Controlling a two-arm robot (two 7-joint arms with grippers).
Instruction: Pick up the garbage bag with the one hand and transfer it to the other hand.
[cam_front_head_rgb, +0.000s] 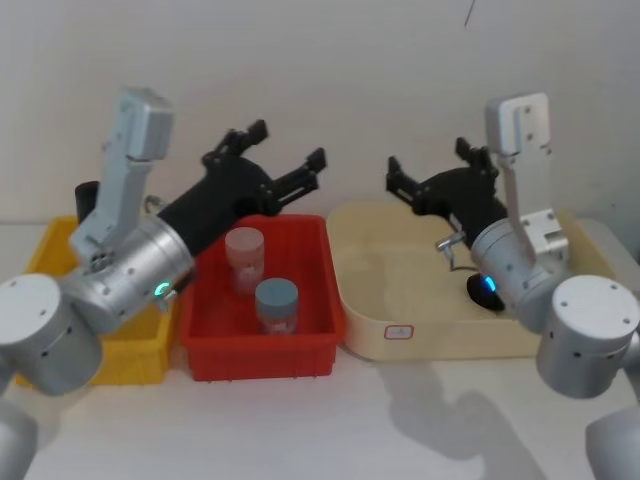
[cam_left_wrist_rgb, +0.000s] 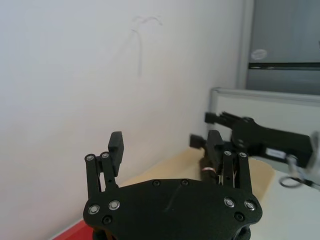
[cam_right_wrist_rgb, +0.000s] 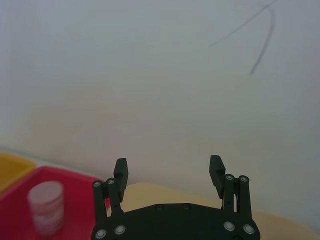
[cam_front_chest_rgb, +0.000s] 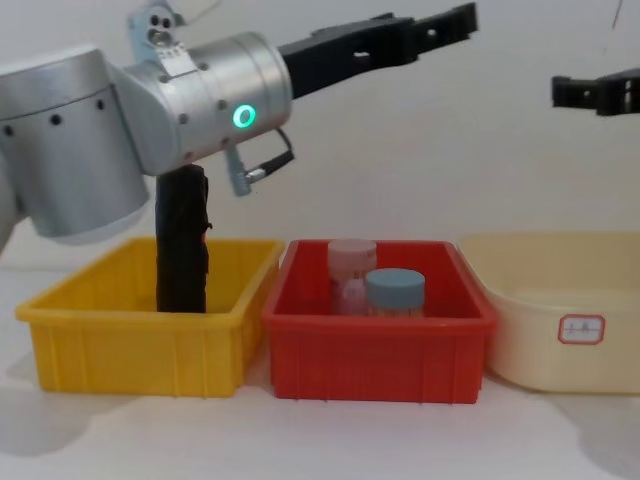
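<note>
The garbage bag (cam_front_chest_rgb: 182, 240) is a tall black wrinkled roll standing upright in the yellow bin (cam_front_chest_rgb: 130, 345) at the left. In the head view its top (cam_front_head_rgb: 88, 195) peeks out behind my left arm. My left gripper (cam_front_head_rgb: 285, 150) hangs open and empty in the air above the back of the red bin (cam_front_head_rgb: 262, 350), well to the right of the bag; it also shows high up (cam_front_chest_rgb: 440, 25) and close (cam_left_wrist_rgb: 165, 145). My right gripper (cam_front_head_rgb: 430, 160) is open and empty above the beige tray (cam_front_head_rgb: 450, 335), facing the left one (cam_right_wrist_rgb: 168, 171).
The red bin holds a pink-lidded jar (cam_front_head_rgb: 244, 255) and a blue-lidded jar (cam_front_head_rgb: 276, 300). The three containers stand side by side against a white wall. Bare table lies in front of them.
</note>
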